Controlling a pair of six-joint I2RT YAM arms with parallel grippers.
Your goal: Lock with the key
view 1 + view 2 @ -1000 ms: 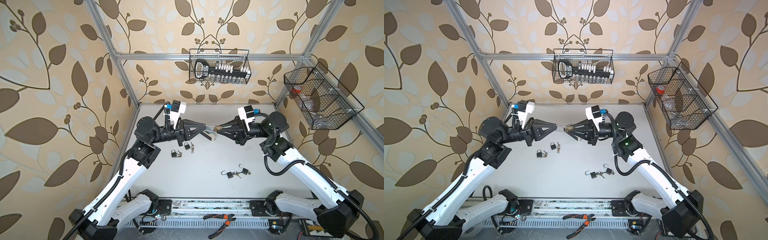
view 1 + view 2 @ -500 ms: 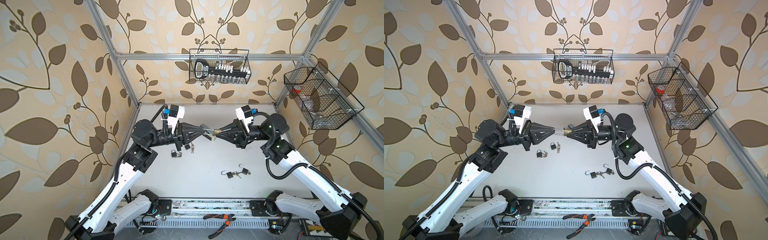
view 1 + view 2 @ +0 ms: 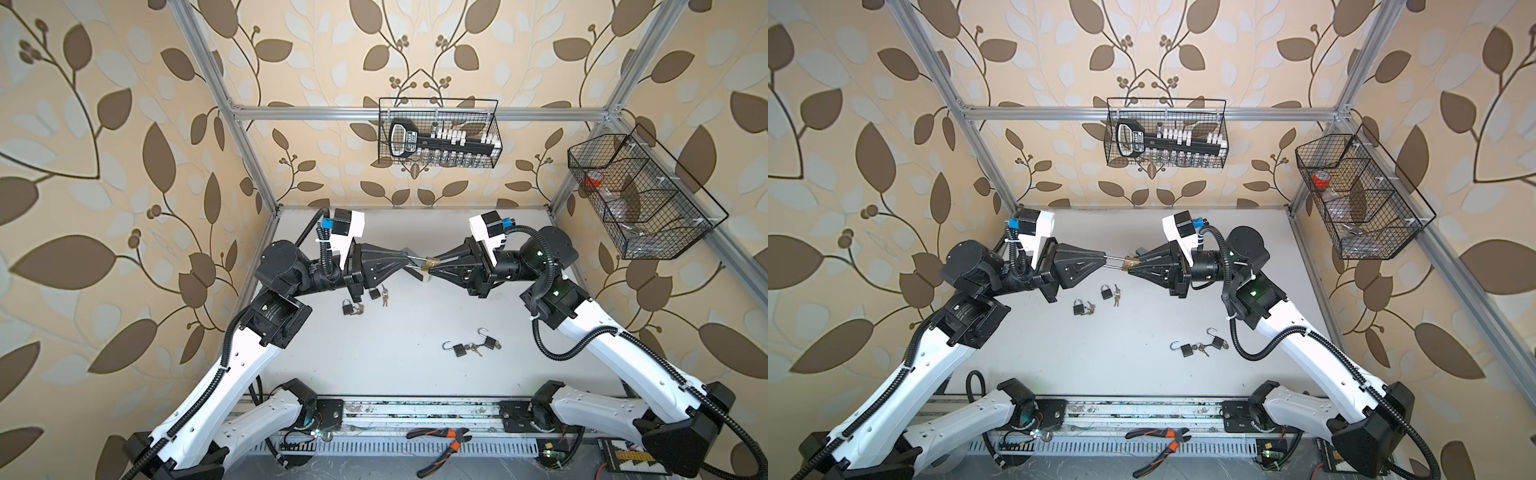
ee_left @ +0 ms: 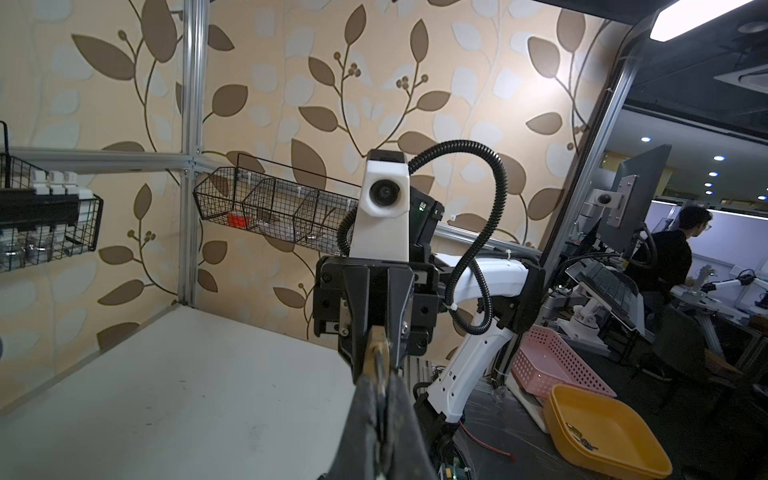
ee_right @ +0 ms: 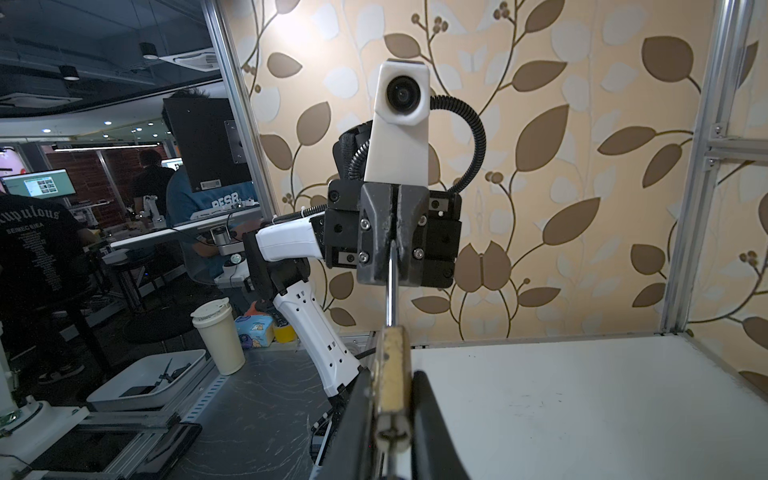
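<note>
A brass padlock (image 3: pixel 432 264) (image 3: pixel 1133 263) hangs in mid-air over the back of the table, between my two grippers. My right gripper (image 3: pixel 434 267) (image 5: pixel 392 384) is shut on its brass body (image 5: pixel 392 361). My left gripper (image 3: pixel 409 260) (image 4: pixel 378 384) is shut on its silver shackle (image 5: pixel 390 291) (image 3: pixel 1115 261), tip to tip with the right one. From the left wrist view the lock (image 4: pixel 376 347) shows just past my shut fingertips. The pale piece (image 3: pixel 424 277) seen by the lock is the end of a block lying on the table behind it.
Two shut black padlocks (image 3: pixel 347 307) (image 3: pixel 374 293) with small keys lie under the left gripper. Two open ones (image 3: pixel 459 350) (image 3: pixel 491 343) lie front right. Wire baskets (image 3: pixel 438 133) (image 3: pixel 640 199) hang on the back and right walls. Pliers (image 3: pixel 440 440) lie below the table's front edge.
The left arm has shifted slightly and the joined grippers have moved a little. Both grips on the padlock are unchanged.
</note>
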